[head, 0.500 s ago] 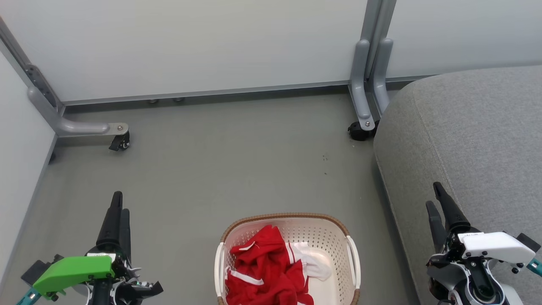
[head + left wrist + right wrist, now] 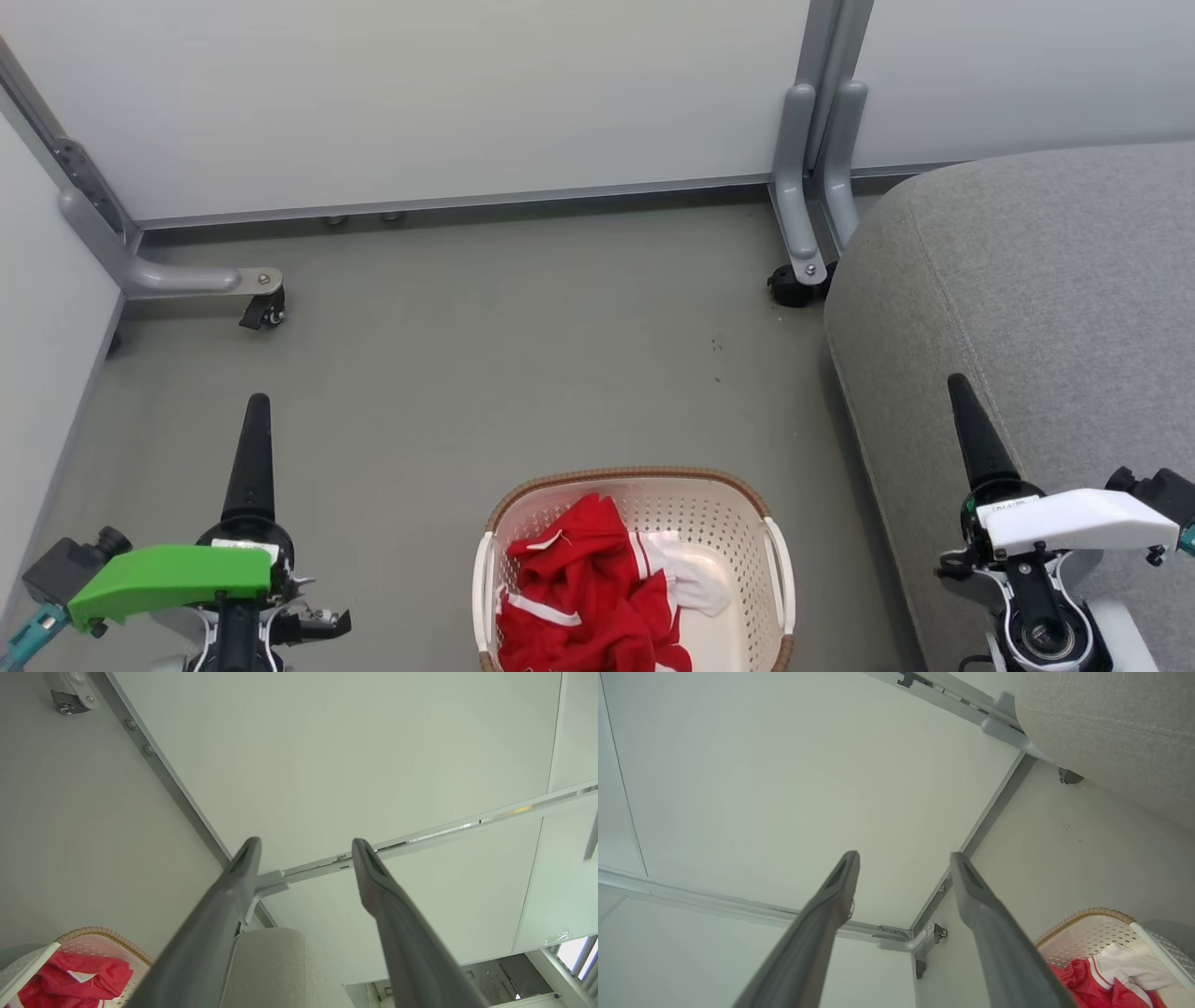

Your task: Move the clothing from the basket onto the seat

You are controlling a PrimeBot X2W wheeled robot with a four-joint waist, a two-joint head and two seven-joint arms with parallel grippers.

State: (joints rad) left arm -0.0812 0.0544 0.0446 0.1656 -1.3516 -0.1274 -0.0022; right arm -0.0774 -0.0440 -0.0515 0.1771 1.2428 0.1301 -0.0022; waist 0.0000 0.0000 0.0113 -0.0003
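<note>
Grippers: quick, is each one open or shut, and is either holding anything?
Left gripper: open, holding nothing.
Right gripper: open, holding nothing.

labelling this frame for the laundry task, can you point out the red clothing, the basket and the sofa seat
red clothing (image 2: 579,597): head view, middle of the bunched red fabric
basket (image 2: 635,473): head view, brown woven far rim
sofa seat (image 2: 1055,280): head view, bare grey cushion top

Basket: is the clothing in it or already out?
In. The red and white clothing lies bunched inside the basket, below its rim; the part of the seat in view bears none.
</note>
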